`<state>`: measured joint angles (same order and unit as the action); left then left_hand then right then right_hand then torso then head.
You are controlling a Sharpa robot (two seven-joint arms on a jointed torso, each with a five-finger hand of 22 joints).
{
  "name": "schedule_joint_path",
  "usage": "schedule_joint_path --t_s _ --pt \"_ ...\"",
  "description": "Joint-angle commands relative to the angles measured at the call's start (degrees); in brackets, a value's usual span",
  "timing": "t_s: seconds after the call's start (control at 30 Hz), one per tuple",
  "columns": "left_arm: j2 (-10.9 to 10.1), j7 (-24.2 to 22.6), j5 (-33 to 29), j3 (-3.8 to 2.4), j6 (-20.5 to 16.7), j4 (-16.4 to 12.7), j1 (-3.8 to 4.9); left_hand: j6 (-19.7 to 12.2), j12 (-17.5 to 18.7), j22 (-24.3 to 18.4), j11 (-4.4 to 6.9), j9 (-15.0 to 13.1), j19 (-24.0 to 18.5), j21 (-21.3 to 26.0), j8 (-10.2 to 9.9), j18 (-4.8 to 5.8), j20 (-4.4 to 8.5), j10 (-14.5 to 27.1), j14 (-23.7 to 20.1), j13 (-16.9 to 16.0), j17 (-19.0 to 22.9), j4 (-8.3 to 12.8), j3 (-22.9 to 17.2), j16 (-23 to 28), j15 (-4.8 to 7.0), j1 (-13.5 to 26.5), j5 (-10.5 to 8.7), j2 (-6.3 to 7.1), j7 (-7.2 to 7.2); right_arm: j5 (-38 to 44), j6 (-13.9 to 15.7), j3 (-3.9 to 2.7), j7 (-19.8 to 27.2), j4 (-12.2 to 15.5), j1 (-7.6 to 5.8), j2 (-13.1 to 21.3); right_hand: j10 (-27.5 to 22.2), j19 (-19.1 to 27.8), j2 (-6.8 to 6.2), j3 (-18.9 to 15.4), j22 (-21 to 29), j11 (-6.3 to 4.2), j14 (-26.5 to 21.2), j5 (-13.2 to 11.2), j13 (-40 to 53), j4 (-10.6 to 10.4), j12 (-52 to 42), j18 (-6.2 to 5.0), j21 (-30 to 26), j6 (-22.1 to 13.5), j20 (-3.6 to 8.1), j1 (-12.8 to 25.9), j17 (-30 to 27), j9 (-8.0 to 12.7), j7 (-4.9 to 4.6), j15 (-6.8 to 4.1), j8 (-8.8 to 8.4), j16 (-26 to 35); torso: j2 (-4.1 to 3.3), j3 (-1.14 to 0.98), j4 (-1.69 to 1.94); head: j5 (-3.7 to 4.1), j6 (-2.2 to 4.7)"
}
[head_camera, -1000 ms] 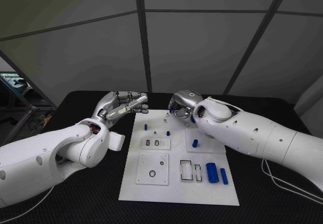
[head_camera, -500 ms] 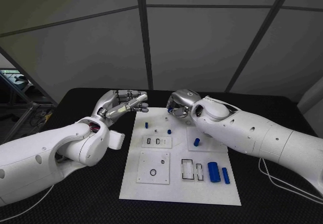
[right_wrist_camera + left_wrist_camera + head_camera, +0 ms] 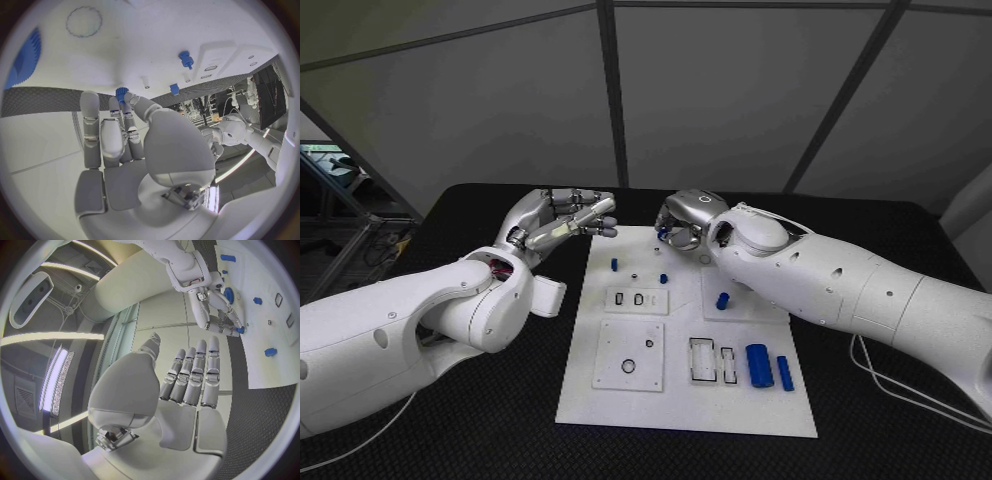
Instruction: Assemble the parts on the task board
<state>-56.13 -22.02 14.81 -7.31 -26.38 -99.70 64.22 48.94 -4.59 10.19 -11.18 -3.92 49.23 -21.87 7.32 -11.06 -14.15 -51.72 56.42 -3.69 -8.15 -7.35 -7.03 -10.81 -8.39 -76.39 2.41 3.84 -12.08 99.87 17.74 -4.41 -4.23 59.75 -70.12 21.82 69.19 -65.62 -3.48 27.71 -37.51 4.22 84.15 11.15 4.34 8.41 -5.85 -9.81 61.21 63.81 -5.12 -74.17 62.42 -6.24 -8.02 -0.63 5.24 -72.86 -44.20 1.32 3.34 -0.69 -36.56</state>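
Pinching a small blue part (image 3: 121,93) at the fingertips of my right robot hand (image 3: 684,221), I hover over the far end of the task board (image 3: 678,400). It looks light, rigid and slick, so grip its sides. My left robot hand (image 3: 560,222) is spread, empty.

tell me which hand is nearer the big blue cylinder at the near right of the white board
Right, by a modest margin. The right hand is over the board's far edge, up-board from the big blue cylinder. The left hand hangs off the board's far left corner, farther across.
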Motion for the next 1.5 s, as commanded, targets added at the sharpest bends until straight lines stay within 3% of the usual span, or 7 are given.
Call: schedule_joint_path --t_s 0.03,0.2,0.47,0.93,1.17,1.33,1.5 --pt "0.0 -0.2 0.5 -0.05 0.6 -0.1 0.13 0.1 0.2 -0.1 -0.02 0.1 -0.3 0.0 -0.2 0.88 -0.13 0.2 -0.4 0.0 -0.1 0.0 0.3 0.3 -0.16 -0.1 0.33 -0.63 -1.04 -0.1 -1.3 -0.03 0.1 -0.2 -0.15 0.0 -1.6 0.8 -0.67 0.1 0.7 0.46 1.1 -0.3 -0.4 -0.4 1.1 0.48 -0.5 -0.8 -0.21 0.3 -0.4 0.1 -0.40 0.33 -0.70 0.4 -0.06 0.02 -0.05 -0.03 -0.09" --pt "0.0 -0.2 0.5 -0.05 0.8 -0.2 0.19 0.2 0.3 -0.1 -0.03 0.1 -0.4 0.0 -0.3 0.89 -0.15 0.3 -0.4 0.0 -0.1 0.1 0.3 0.4 -0.18 -0.1 0.33 -0.67 -1.06 -0.1 -1.9 -0.02 -0.4 -0.3 -0.23 0.0 -8.2 3.0 -2.19 0.3 3.4 2.03 0.3 -0.8 -0.8 -0.9 2.4 0.02 -2.1 -5.5 -1.33 0.8 -2.9 1.0 -1.46 1.58 -1.77 2.2 0.00 0.06 0.00 0.01 -0.16" --pt "-0.2 -0.3 0.5 -0.06 0.8 0.0 0.28 0.2 0.3 -0.1 -0.03 0.1 -0.4 0.0 -0.3 0.89 -0.15 0.3 -0.4 0.0 -0.1 0.1 0.3 0.4 -0.18 -0.1 0.33 -0.67 -1.06 -0.1 0.8 -0.02 -1.3 2.6 -0.28 1.9 -15.2 5.9 -3.07 -1.2 7.7 2.95 -0.9 -1.0 -0.7 -0.9 1.8 -0.78 -4.7 -11.1 -2.22 -0.3 -6.6 2.1 -0.08 2.31 -1.63 4.8 0.02 -0.04 -0.13 -0.21 -0.22" --pt "-0.7 -0.4 0.5 -0.06 1.3 0.7 0.36 0.2 0.3 -0.1 -0.04 0.1 -0.4 0.1 -0.3 0.89 -0.16 0.3 -0.4 0.0 -0.1 0.0 0.3 0.4 -0.20 -0.1 0.33 -0.72 -1.08 -10.0 0.8 -0.16 -4.2 13.7 -2.69 12.3 -2.7 2.8 -3.37 -2.2 3.1 0.99 0.6 -0.7 1.7 -3.2 -6.9 -0.07 -1.6 -9.5 -1.24 1.2 -3.3 1.7 -1.82 1.06 -1.08 2.2 0.02 0.02 -0.41 0.31 1.00" --pt "-0.6 -0.4 0.5 -0.05 1.4 1.0 0.37 0.2 0.3 -0.1 -0.04 0.1 -0.4 0.1 -0.3 0.89 -0.17 0.3 -0.4 0.0 -0.1 0.0 0.3 0.4 -0.20 -0.1 0.33 -0.76 -1.07 -14.2 -7.5 -0.25 -5.7 16.3 -3.58 17.3 3.1 0.7 -6.71 -8.7 0.5 -0.40 1.1 -0.2 5.7 -7.0 -13.6 0.46 -0.1 -8.5 -0.41 5.5 -1.0 1.2 -0.75 -0.10 -0.10 0.6 0.24 -0.21 -1.30 0.44 0.94" --pt "-0.4 -0.4 0.5 -0.05 1.5 1.2 0.37 0.2 0.3 -0.1 -0.04 0.1 -0.4 0.1 -0.3 0.89 -0.17 0.3 -0.4 0.0 -0.1 0.0 0.3 0.4 -0.20 -0.1 0.33 -0.76 -1.07 -13.8 -10.4 -0.25 -5.8 16.4 -3.67 18.3 1.8 -1.2 -6.13 -16.7 -1.9 -0.97 1.8 0.8 13.5 -10.2 -23.8 0.99 1.2 -10.1 0.25 2.7 2.7 1.0 -0.29 -0.51 0.06 -2.1 0.28 -0.30 -1.60 0.82 0.81" --pt "-0.2 -0.3 0.5 -0.05 1.6 1.4 0.37 0.2 0.3 -0.1 -0.04 0.1 -0.4 0.1 -0.3 0.89 -0.17 0.3 -0.4 0.0 -0.1 0.0 0.3 0.4 -0.20 -0.1 0.33 -0.76 -1.07 -13.7 -13.2 -0.22 -6.0 15.7 -3.70 18.4 -3.9 -3.0 -5.73 -25.4 -5.2 -0.69 2.6 1.3 27.6 -17.7 -40.8 1.61 3.3 -13.6 -0.21 -2.2 8.8 0.8 -1.20 -0.09 1.43 -6.3 0.22 -0.34 -1.50 1.69 0.44"
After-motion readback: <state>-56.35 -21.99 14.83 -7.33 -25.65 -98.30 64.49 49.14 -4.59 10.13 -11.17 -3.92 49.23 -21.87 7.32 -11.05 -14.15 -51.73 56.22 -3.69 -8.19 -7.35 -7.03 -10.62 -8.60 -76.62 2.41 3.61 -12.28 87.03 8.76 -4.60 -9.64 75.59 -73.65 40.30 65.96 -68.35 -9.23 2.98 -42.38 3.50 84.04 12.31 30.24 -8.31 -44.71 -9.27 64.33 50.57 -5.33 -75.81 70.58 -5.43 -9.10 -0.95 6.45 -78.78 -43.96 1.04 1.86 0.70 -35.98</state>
